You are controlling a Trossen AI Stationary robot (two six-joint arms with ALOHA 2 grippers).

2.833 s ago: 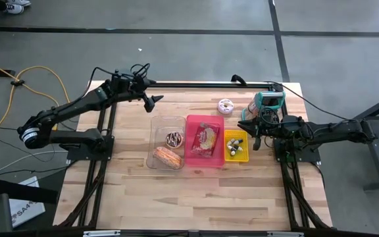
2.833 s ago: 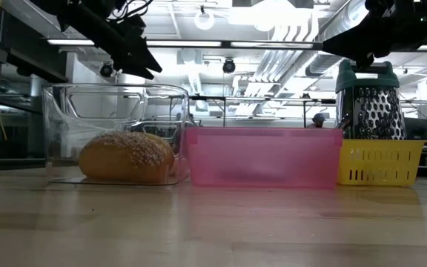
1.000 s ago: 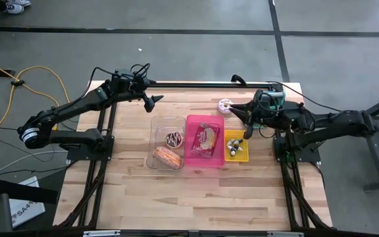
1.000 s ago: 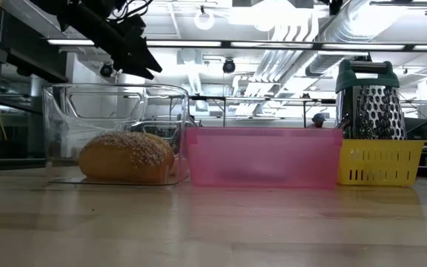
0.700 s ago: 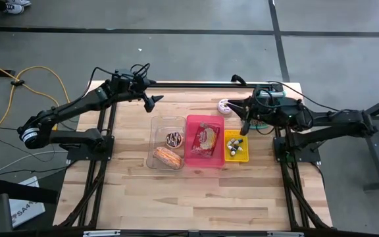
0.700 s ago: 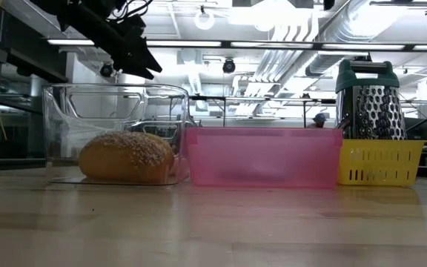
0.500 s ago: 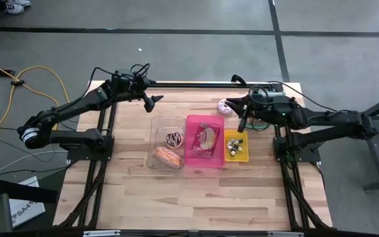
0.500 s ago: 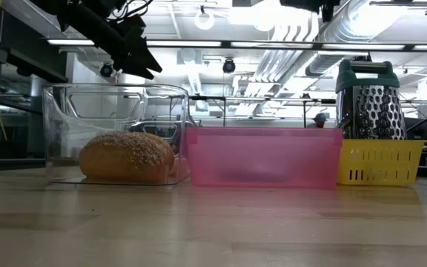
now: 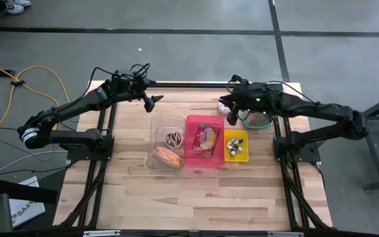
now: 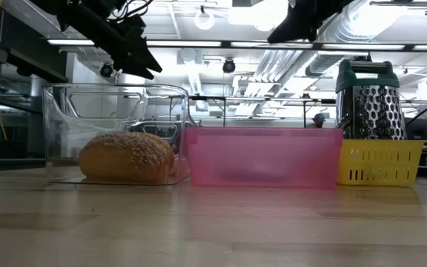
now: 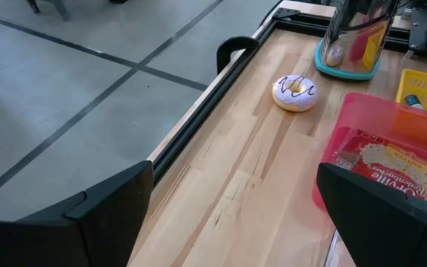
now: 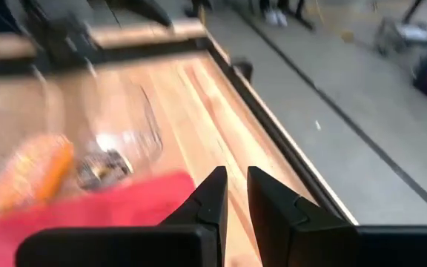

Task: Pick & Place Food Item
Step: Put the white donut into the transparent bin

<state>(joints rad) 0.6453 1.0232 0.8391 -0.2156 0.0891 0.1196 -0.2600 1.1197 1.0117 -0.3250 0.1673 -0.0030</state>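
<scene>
A white-iced donut (image 11: 295, 93) lies on the wooden table near its far edge. My right gripper (image 9: 225, 108) hangs shut high above it, partly covering it in the high view, and touches nothing; the low view shows it near the top (image 10: 282, 33). My left gripper (image 9: 157, 100) stands open in the air over the far left of the table, beyond the clear container (image 9: 167, 125). That container holds a chocolate donut (image 9: 174, 139) and a seeded bread roll (image 10: 127, 157).
A pink bin (image 9: 204, 159) holds a packaged snack (image 9: 206, 139). To its right, a yellow basket (image 9: 236, 156) holds small items. A metal grater (image 10: 369, 104) stands in a teal dish at the far right. Bare wood lies toward the near edge.
My right gripper has swung from over the yellow basket toward the table's left and far edge, ending over the iced donut. It has stayed shut. It now shows at the top of the low view.
</scene>
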